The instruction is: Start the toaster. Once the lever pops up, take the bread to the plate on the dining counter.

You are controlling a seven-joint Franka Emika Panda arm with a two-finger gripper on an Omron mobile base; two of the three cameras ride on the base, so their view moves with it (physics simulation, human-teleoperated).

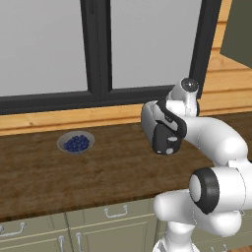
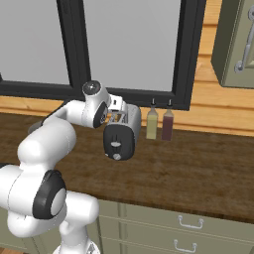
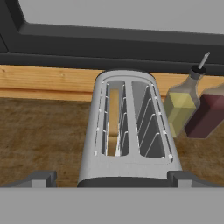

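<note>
Dark wood worktop (image 2: 198, 168) under the window carries the toaster (image 3: 129, 131), gripper (image 3: 111, 177) spread wide above it

Brushed-metal toaster (image 3: 129, 144); matt, grainy wood worktop (image 3: 43, 135)

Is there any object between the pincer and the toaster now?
Nothing visible. In the hand view the open pincer hangs just above the toaster; the bread sits in its left slot, and the two bottles stand aside.
</note>
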